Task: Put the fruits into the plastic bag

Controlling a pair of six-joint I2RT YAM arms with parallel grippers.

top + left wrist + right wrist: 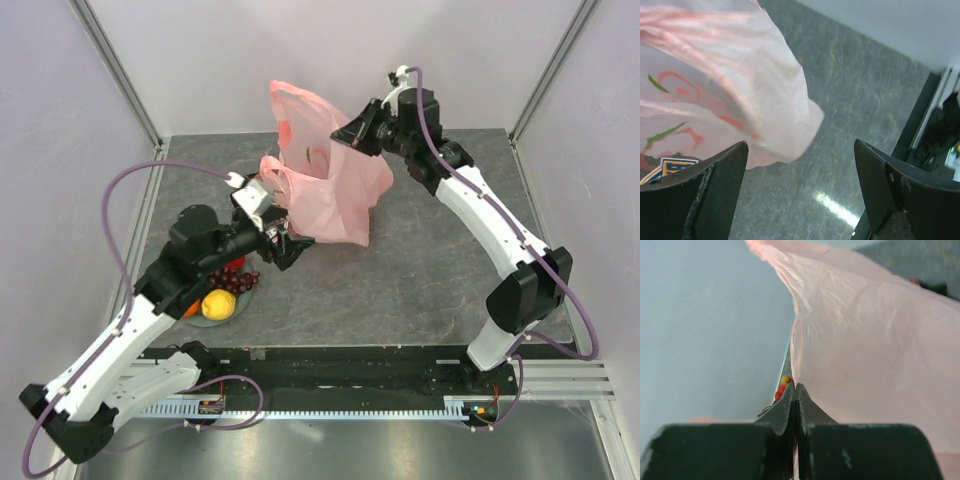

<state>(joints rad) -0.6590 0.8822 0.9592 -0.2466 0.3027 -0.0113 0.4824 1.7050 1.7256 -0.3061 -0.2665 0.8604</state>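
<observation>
The translucent pink plastic bag (325, 185) hangs upright over the table's middle. My right gripper (347, 133) is shut on its upper rim; in the right wrist view the jaws (796, 390) pinch the thin film (870, 365). My left gripper (287, 247) is open and empty beside the bag's lower left corner; the bag (740, 75) bulges past the left finger (715, 190). The fruits lie on a pale green plate (200, 322): yellow lemon (218, 304), dark grapes (233, 278), an orange (190, 311) partly under the arm. A round red fruit partly shows.
The left arm's forearm lies over part of the plate. A blue and orange printed patch (662, 169) shows at the bag's base by the left finger. Grey walls close the back and sides. A black rail (350, 360) runs along the near edge.
</observation>
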